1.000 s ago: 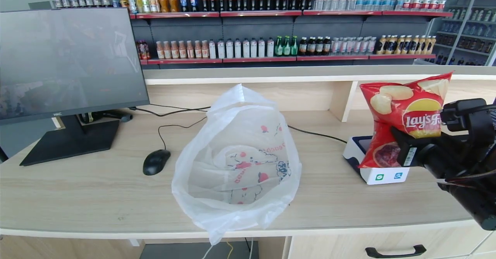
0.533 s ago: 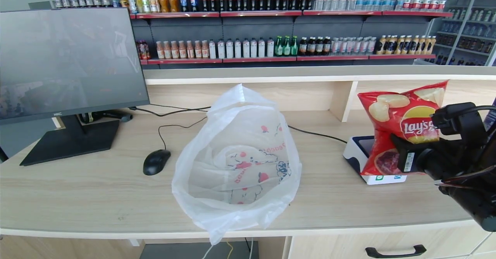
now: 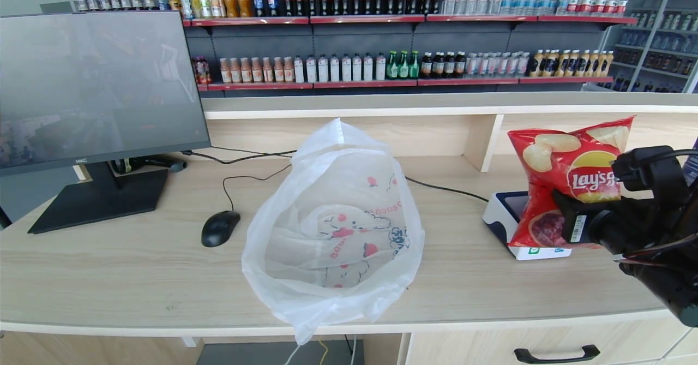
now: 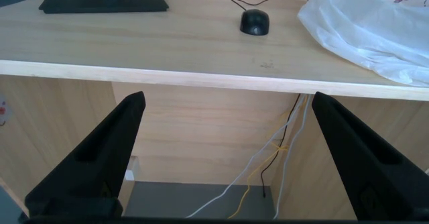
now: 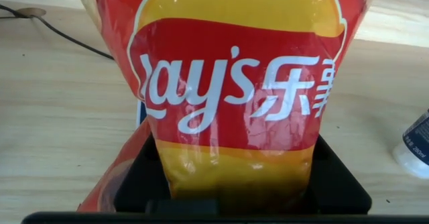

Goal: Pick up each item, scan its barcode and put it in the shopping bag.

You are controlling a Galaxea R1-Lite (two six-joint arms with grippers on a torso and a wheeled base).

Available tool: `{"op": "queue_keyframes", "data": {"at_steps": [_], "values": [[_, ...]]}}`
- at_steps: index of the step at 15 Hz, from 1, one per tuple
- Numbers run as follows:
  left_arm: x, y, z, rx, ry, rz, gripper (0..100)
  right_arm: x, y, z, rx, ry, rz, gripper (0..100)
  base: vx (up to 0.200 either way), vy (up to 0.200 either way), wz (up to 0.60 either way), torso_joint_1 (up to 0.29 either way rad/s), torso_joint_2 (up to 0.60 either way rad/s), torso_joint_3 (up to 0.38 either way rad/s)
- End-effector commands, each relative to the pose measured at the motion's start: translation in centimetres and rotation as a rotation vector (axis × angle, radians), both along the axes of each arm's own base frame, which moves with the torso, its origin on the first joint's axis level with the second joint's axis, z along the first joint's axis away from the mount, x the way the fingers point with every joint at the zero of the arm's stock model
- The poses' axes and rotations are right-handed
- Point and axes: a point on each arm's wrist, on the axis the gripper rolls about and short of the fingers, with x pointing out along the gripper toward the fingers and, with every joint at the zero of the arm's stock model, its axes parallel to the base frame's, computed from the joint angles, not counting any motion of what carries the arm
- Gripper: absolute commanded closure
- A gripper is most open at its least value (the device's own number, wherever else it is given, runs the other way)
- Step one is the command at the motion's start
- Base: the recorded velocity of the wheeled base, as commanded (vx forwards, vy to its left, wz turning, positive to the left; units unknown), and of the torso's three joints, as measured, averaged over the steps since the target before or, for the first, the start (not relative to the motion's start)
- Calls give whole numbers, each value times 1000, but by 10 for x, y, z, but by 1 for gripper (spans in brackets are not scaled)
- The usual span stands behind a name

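Chip bag (image 3: pixel 567 179) dropped a little toward the scanner (image 3: pixel 504 212) over the last second, then nudged slightly to the robot's right; everything else on the counter (image 3: pixel 136 267) stayed put.

Right gripper (image 3: pixel 563 215) was clamped on the chip bag's lower half, one finger in front and the other behind it. The right wrist view showed the same: chip bag (image 5: pixel 234 96) pinched in the right gripper (image 5: pixel 234 184). Long axis was upright with a slight tilt, and the bottom edge sat just over the scanner's top face. I couldn't tell whether they touched.

Left gripper (image 4: pixel 221 157) was spread wide and held nothing, parked low in front of the counter edge.

Key relation: the shopping bag (image 3: pixel 332 228) lay well apart to the robot's left of the held chip bag, mouth open upward. My read is that once the scan registers, the move is a leftward carry with the right arm, then a drop in bottom-first. The left arm was nearer the shopping bag but out of play.
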Motion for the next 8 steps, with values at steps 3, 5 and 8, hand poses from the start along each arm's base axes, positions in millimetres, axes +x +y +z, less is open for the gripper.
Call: {"op": "queue_keyframes", "data": {"at_steps": [3, 5, 8], "values": [[0, 0, 0, 0, -1, 0, 0, -1, 0, -1, 10, 3, -1, 100, 0, 0, 0, 0, 0, 0], [0, 0, 0, 0, -1, 0, 0, -1, 0, -1, 21, 1, -1, 100, 0, 0, 0, 0, 0, 0], [0, 0, 0, 0, -1, 0, 0, -2, 0, -1, 23, 0, 0, 100, 0, 0, 0, 0, 0, 0]]}}
